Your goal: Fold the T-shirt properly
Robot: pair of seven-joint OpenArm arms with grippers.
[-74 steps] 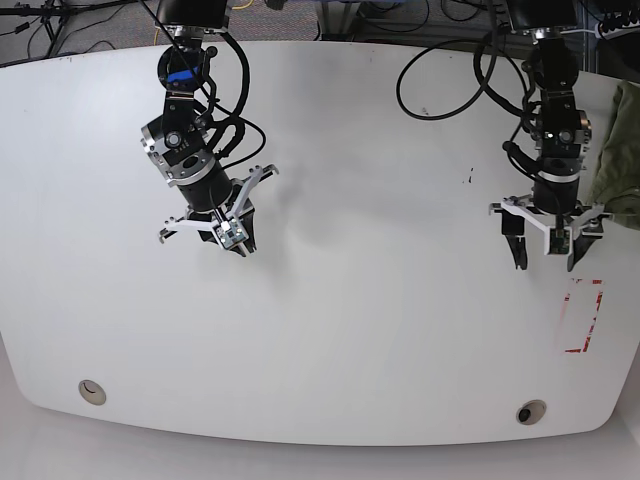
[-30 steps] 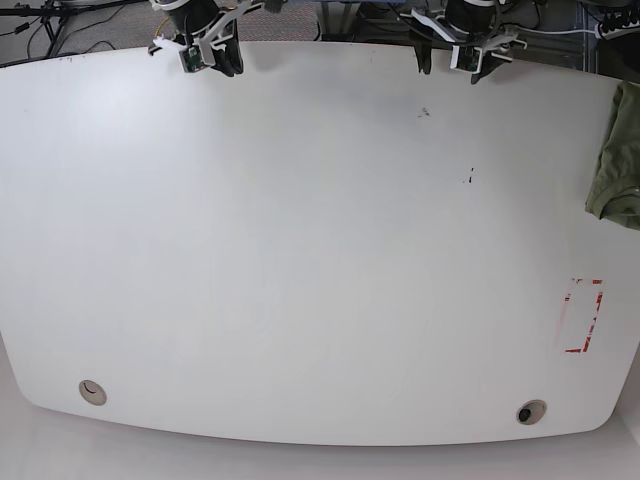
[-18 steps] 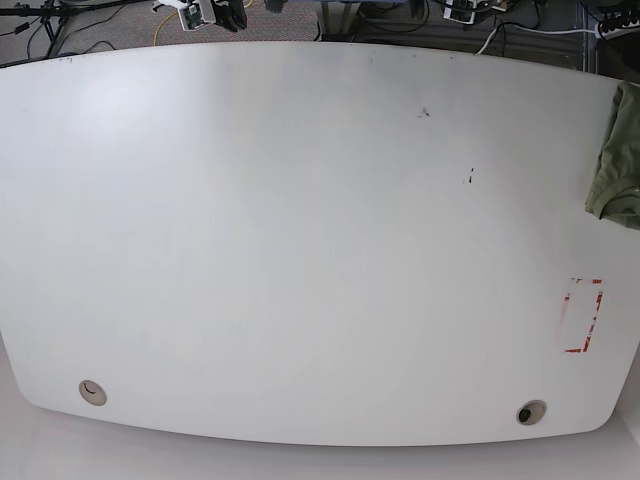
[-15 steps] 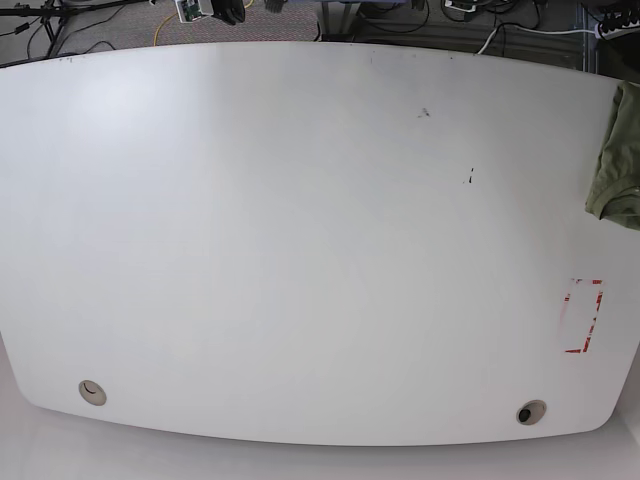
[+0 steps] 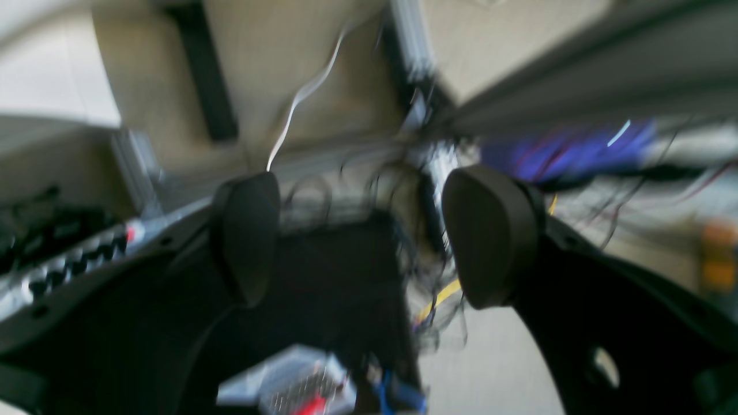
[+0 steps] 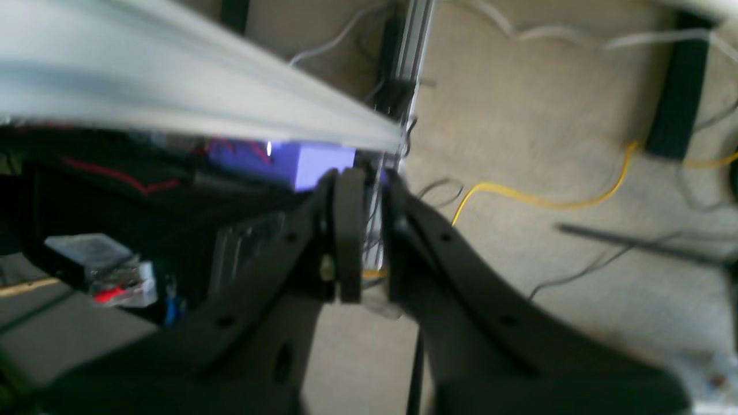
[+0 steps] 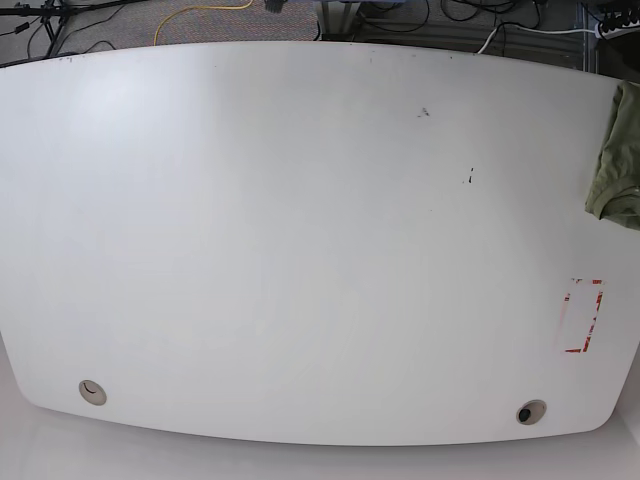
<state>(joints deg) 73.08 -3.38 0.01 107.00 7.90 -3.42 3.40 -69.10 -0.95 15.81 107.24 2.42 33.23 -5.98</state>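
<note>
- L gripper point(image 5: 372, 236): fingers spread wide, nothing btwn them; floor gear & cables beyond, blurred.
- R gripper point(image 6: 372, 230): fingers drawn together, clenched on nothing, above the floor point(image 6: 496, 259) w/ a yellow cable point(image 6: 536, 200).
- Neither gripper shows in base view; both seem to be off the work surface.
- White table point(image 7: 300, 250): broad, w/ red marks point(image 7: 597, 315) near its R side as viewed.
- T-shirt point(image 7: 615, 165): olive-green, at the far R edge of base view, partly cut off; visible part looks compact, w/ a curved fold at its lower end.
- Progress: folding prob. done & shirt set aside, but can't confirm b/c the rest is out of view.
- Left to do: prob. nothing, unless the hidden part needs tidying.
</note>
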